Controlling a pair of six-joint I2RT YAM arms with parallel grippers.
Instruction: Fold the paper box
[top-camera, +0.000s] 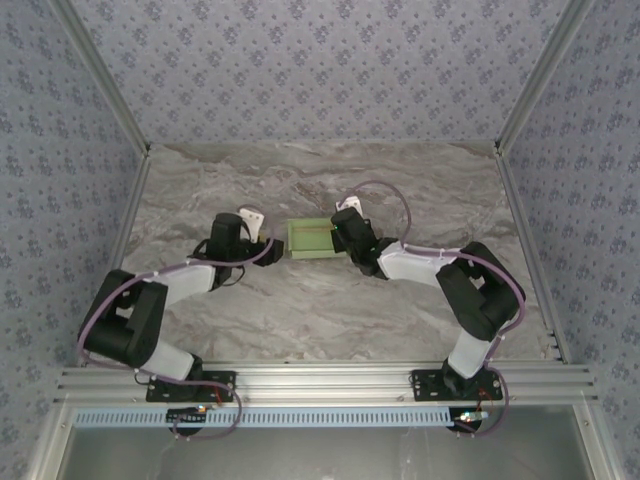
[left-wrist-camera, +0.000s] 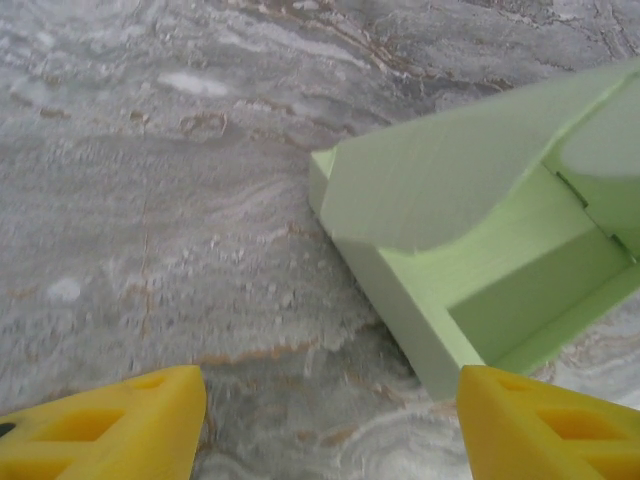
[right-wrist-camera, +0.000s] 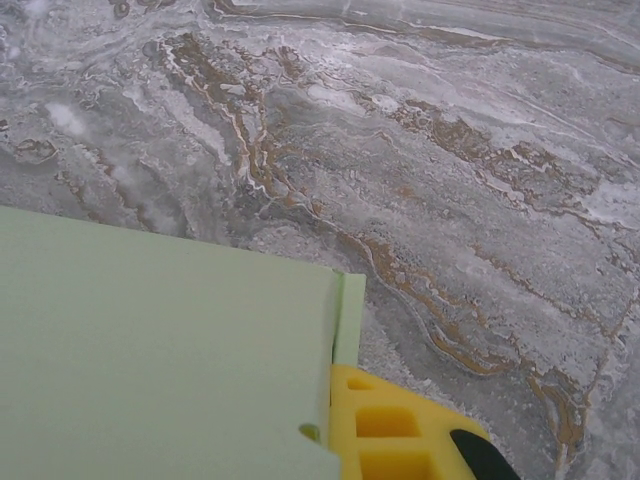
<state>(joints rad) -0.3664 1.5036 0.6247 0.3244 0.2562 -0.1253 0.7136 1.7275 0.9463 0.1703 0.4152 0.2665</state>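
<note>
The left gripper (left-wrist-camera: 330, 390) is wide open and empty near the pale green card box (left-wrist-camera: 430, 190); the right gripper (right-wrist-camera: 338, 390) pinches its wall.

No text, label, brand, number or sign can be read anywhere. The paper box (top-camera: 310, 238) is plain pale green card without print. The table (top-camera: 300, 310) shows only marble veining. The walls (top-camera: 300, 70), across the top of the overhead view, carry a small repeating floral motif, not lettering.
</note>
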